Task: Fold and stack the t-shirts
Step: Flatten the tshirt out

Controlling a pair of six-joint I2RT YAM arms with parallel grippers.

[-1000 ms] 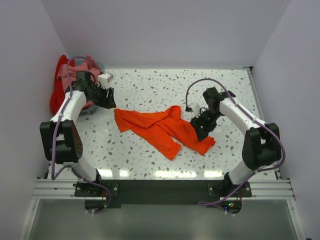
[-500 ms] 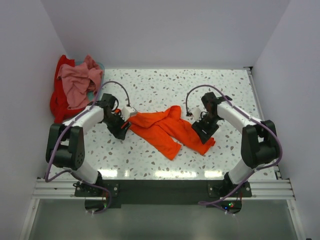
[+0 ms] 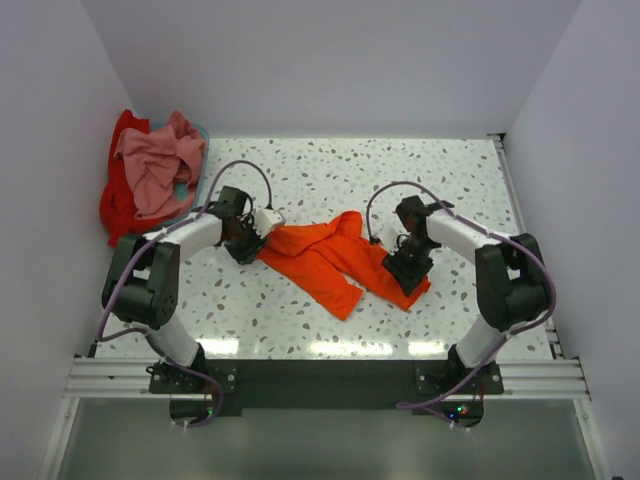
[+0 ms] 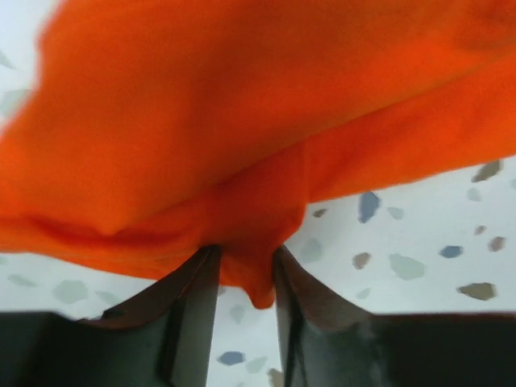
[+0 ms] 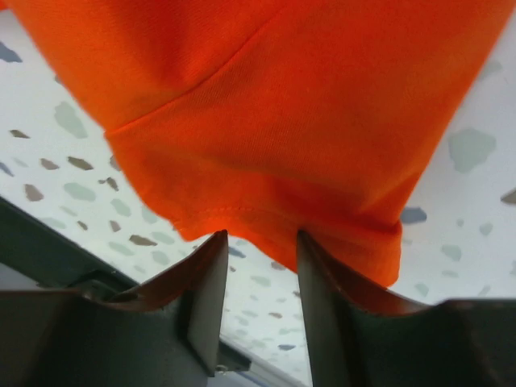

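Orange shirt: mid-table, crumpled, spread left to right in a loose V, 1 strip trailing toward the table's near edge. Lies flat on the table top, not folded.
Pink shirt: bunched at the table's far-left corner, on top of the pile there.
Red shirt: same far-left corner, under and beside the pink one, hanging over the table's left edge.
Basket: teal rim just showing under the 2 heaped shirts, at the table's far-left corner.
Left claw: low over the table, left of centre, at the orange shirt's left end. Wrist cam: a small tongue of orange cloth fills the narrow gap between the 2 fingers, the fingers still closing on it, so it's not pinched yet.
Right claw: low over the table, right of centre, at the orange shirt's right end. Wrist cam: fingers partly apart, the shirt's stitched hem crossing the gap, table speckle visible below it. Can't tell if the hem is actually gripped.
Stack: none of the 3 shirts folded or stacked yet.
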